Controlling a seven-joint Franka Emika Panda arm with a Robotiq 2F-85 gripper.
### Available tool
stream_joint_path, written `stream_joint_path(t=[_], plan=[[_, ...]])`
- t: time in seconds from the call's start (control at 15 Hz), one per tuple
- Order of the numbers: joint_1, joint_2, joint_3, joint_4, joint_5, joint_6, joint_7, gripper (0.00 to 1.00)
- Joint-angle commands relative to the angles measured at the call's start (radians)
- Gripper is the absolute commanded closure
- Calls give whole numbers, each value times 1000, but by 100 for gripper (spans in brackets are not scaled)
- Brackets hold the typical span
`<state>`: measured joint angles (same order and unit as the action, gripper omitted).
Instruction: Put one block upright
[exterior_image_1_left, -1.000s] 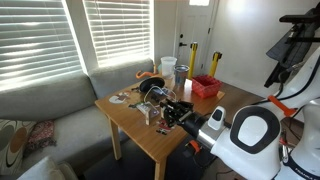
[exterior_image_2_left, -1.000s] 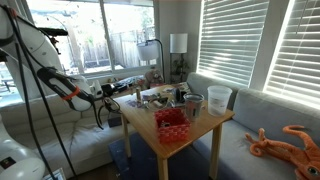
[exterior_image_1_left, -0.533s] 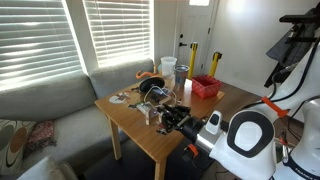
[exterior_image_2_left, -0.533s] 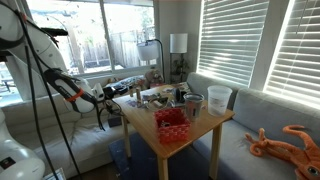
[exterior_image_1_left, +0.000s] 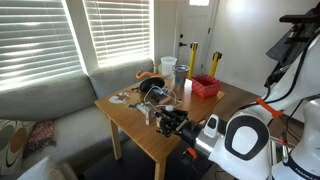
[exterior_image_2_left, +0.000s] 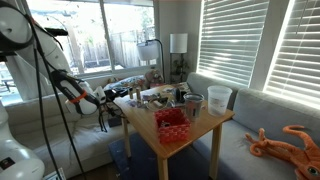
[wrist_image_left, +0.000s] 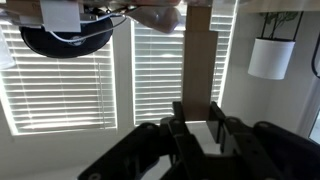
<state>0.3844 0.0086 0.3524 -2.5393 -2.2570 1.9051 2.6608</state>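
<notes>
The pincer (wrist_image_left: 197, 108) is seen in the wrist view clamped on a block (wrist_image_left: 198, 60). One finger (wrist_image_left: 179, 118) is pressed to one long side of the block and its twin to the other, with no gap shown. The block is a long brown piece, and it is held by one end. The rest of it hangs down from the fingertips, across the line of the pincer. Its far end stops short of the table (wrist_image_left: 150, 8) along the top edge of that view (which appears to stand upside down).

A white lampshade (wrist_image_left: 270, 58) is seen off to one side of the pincer, well apart from the block. A black ring (wrist_image_left: 60, 42) is seen off to the other side. Blinds (wrist_image_left: 80, 85) fill the space beyond the fingers.

In both exterior views the pincer (exterior_image_1_left: 168, 122) (exterior_image_2_left: 108, 97) is shown low over one end of the table (exterior_image_1_left: 140, 142) (exterior_image_2_left: 205, 128). In one of them the block can be made out at the fingertips. A red basket (exterior_image_1_left: 205, 86) (exterior_image_2_left: 171, 122) stands beyond the pincer, well apart from it.
</notes>
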Motion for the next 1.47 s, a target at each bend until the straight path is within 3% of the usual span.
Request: stream_joint_path(t=[0.0,1.4], plan=[[-17,20,-1,-1,-57,-6,44,93],[-48,52,-4,-5,-152,-3,78,93]])
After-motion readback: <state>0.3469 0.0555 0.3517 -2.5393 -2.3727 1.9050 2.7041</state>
